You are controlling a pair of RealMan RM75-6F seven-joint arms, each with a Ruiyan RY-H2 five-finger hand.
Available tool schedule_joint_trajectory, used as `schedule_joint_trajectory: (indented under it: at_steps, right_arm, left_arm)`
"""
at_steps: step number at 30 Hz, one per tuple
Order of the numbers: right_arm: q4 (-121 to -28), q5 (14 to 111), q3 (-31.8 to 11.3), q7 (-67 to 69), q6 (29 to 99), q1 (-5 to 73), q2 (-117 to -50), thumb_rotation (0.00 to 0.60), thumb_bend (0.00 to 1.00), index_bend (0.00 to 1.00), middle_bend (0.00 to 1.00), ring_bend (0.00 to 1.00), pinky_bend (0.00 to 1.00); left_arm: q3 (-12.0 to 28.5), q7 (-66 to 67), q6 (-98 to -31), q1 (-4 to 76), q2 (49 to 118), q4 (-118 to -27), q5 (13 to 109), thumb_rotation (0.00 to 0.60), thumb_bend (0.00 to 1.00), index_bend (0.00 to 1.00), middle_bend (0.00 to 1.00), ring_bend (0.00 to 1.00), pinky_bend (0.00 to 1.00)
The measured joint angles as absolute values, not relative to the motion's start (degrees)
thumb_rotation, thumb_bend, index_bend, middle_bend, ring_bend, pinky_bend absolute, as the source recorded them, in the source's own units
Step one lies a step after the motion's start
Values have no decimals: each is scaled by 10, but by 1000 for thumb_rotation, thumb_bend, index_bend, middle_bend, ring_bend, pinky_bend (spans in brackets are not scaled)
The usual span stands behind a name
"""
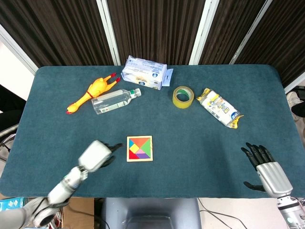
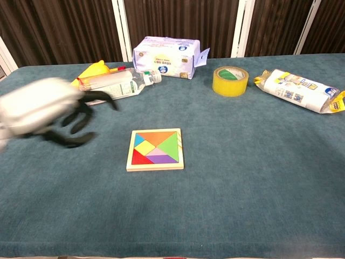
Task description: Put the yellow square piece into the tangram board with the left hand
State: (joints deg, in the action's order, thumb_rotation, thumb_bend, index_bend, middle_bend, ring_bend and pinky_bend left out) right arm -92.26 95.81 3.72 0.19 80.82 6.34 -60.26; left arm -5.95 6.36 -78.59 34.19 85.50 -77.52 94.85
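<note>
The tangram board (image 1: 139, 148) (image 2: 156, 149) lies flat on the blue cloth near the table's front middle. Its yellow square piece (image 1: 135, 148) (image 2: 144, 147) sits flush among the other coloured pieces at the board's left side. My left hand (image 1: 96, 155) (image 2: 46, 110) is off to the left of the board, apart from it, blurred in the chest view, with fingers spread and nothing held. My right hand (image 1: 267, 169) rests open at the front right corner, far from the board.
At the back stand a rubber chicken (image 1: 93, 91), a lying clear bottle (image 1: 114, 100), a tissue pack (image 1: 146, 72), a yellow tape roll (image 1: 182, 96) and a snack bag (image 1: 219, 107). The table's front edge runs just below both hands.
</note>
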Motion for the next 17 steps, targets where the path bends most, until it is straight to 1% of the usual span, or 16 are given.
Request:
schedule_joint_trajectory:
  at_steps: [1, 3, 5, 8, 11, 17]
  right_arm:
    - [-924, 959, 38, -5, 808, 63, -605, 600, 149, 0, 0, 0, 0]
    - [-925, 960, 39, -15, 807, 63, -608, 600, 149, 0, 0, 0, 0]
    - [-927, 960, 39, -29, 806, 62, -613, 600, 149, 0, 0, 0, 0]
    - [-929, 958, 38, -48, 805, 61, -620, 600, 149, 0, 0, 0, 0]
    - [-933, 956, 38, -65, 804, 60, -627, 600, 149, 0, 0, 0, 0]
    - [-933, 956, 38, -74, 806, 57, -630, 600, 149, 0, 0, 0, 0]
  left_arm:
    - [-70, 57, -809, 320, 842, -781, 951, 600, 378, 40, 143, 75, 218]
    - [-95, 41, -861, 267, 815, -788, 954, 600, 380, 3, 83, 18, 180]
    - [-118, 21, -911, 213, 794, -786, 956, 600, 383, 0, 54, 0, 161]
    - [-148, -10, -958, 147, 761, -781, 956, 600, 389, 0, 7, 0, 142]
    - [-158, -24, -969, 125, 729, -784, 959, 600, 390, 0, 2, 0, 139]
    - [-153, -64, -968, 116, 708, -785, 976, 600, 389, 0, 3, 0, 131]
